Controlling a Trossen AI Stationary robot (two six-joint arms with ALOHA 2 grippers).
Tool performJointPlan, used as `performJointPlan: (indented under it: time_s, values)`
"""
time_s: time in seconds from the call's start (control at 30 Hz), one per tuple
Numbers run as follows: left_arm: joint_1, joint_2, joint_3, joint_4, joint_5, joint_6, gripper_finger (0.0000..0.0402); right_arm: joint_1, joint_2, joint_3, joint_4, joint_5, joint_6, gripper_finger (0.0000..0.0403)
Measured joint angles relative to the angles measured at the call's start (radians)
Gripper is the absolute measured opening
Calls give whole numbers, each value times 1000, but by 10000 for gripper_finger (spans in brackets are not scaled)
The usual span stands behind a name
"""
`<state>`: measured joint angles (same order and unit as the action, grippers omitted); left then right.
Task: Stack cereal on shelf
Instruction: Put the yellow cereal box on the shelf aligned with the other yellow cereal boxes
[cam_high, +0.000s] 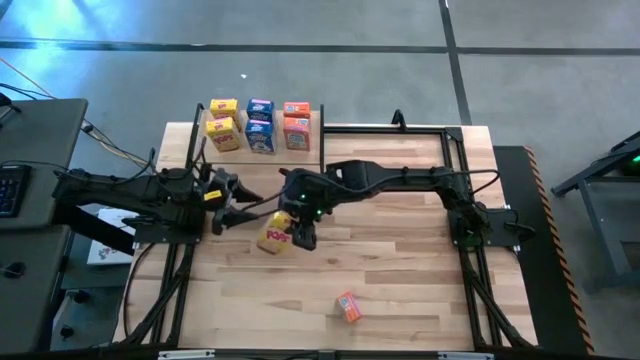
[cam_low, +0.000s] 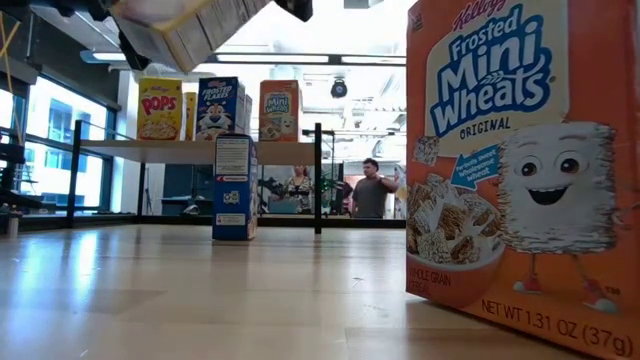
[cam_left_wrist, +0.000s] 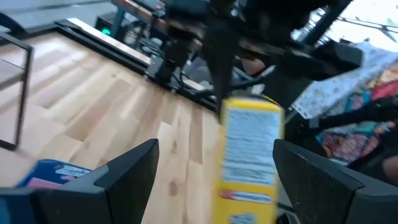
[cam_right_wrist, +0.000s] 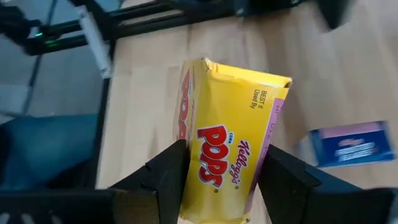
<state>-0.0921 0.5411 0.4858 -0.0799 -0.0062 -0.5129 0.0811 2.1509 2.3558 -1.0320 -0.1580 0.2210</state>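
My right gripper reaches across the table's middle and is shut on a yellow Pops cereal box, which shows lifted and tilted at the low view's top. My left gripper hovers open just left of it; in its wrist view the yellow box shows beyond the spread fingers. A blue box stands on the table in front of the shelf. An orange box stands near the table's near edge. Several boxes stand on the shelf. My right gripper pinches the yellow box between its two fingers, one on each long edge of the printed front. The fingers come from above, slanting down. The box is lifted clear of the table and tilted.
The shelf's black posts and a black frame stand on the far half of the table. Bare wood lies between the orange box and the shelf. People stand in the room behind the table.
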Motion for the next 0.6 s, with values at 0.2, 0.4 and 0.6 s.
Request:
performJointPlan:
  time_s: [0.2,0.4,0.6]
  values:
    - [0,0,0,-5,51,1,307,-20,0,0,13,44,-20,172]
    - [0,8,0,-23,46,26,307,-32,0,0,52,41,-21,171]
    - [0,33,0,-33,44,27,307,-32,0,0,65,26,-23,171]
